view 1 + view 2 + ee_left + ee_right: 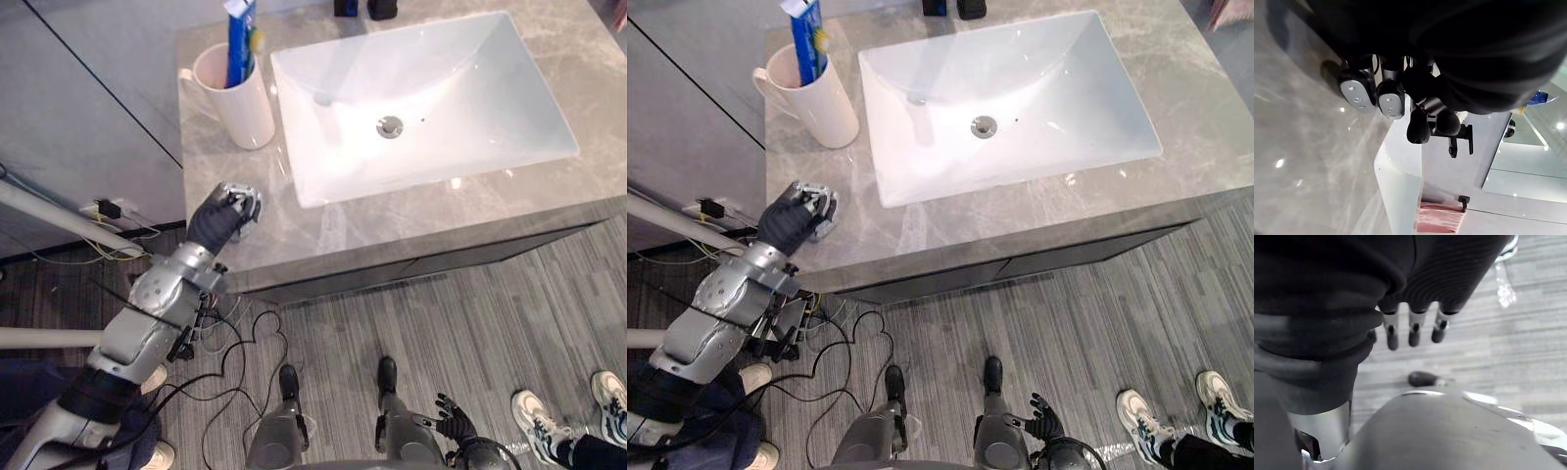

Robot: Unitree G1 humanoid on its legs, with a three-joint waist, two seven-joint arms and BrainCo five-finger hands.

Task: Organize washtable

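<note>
The left hand (227, 213) sits on the front left corner of the grey stone worktop (392, 220), fingers bent inward with nothing seen between them. In the left wrist view its fingertips (1356, 93) are curled above the stone, and the thumb is tucked in close beside them. The left arm rises to it from the lower left, bent at the elbow, with the dark cover on the back of the hand turned upward.

Further back on the same side, well apart from the hand, a white mug (245, 113) stands upright just beside the basin's left rim, handle pointing left. A blue toothpaste tube (238, 49) stands in it, and a yellow-tipped toothbrush (257, 40) leans beside the tube.

The white rectangular basin (470, 78) is sunk into the middle of the worktop, with a metal drain (390, 125) at its centre. Two dark items (382, 8) stand at the back edge behind it.

The right hand (457, 423) hangs low beside the robot, over the grey plank floor (470, 323), its fingers (1414, 330) loose, pointing down and holding nothing.

At far right a person's white shoes (537, 423) stand on the floor.
</note>
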